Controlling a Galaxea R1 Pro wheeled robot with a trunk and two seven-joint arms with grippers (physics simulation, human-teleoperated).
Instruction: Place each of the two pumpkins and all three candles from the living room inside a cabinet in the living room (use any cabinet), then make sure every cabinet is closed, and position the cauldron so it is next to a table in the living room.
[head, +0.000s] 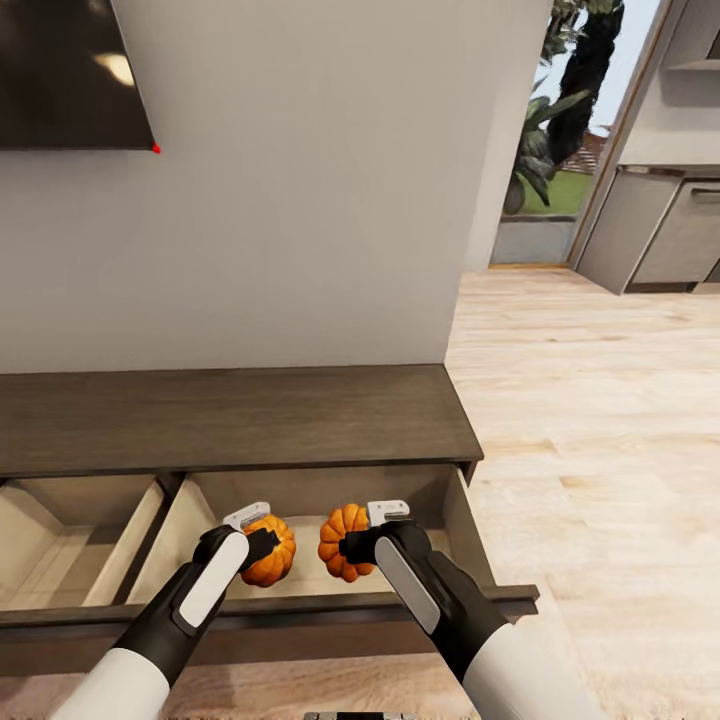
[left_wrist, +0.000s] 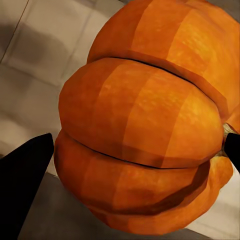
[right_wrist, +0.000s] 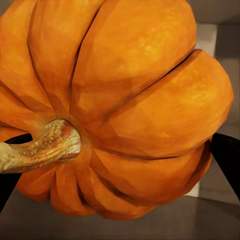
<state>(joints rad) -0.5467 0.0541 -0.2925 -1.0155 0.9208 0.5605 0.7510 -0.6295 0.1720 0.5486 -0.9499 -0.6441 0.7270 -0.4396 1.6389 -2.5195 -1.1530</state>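
Note:
The low dark-brown cabinet (head: 230, 415) stands against the wall with both drawers pulled open, pale inside. Over the right drawer, my left gripper (head: 262, 543) is shut on an orange pumpkin (head: 272, 551), which looms large in the left wrist view as ribbed orange pumpkin (left_wrist: 145, 125) between black fingertips (left_wrist: 25, 175). Beside it my right gripper (head: 352, 545) is shut on the other pumpkin (head: 340, 540). That pumpkin (right_wrist: 125, 100) shows its yellowish stem (right_wrist: 45, 145) in the right wrist view. Both pumpkins hang just above the drawer's pale floor (head: 300, 585).
The left drawer (head: 70, 545) is open too. A dark screen (head: 70, 70) hangs on the wall above. Light wood floor (head: 600, 420) stretches to the right toward a glass door (head: 560, 130) and grey kitchen units (head: 660, 220).

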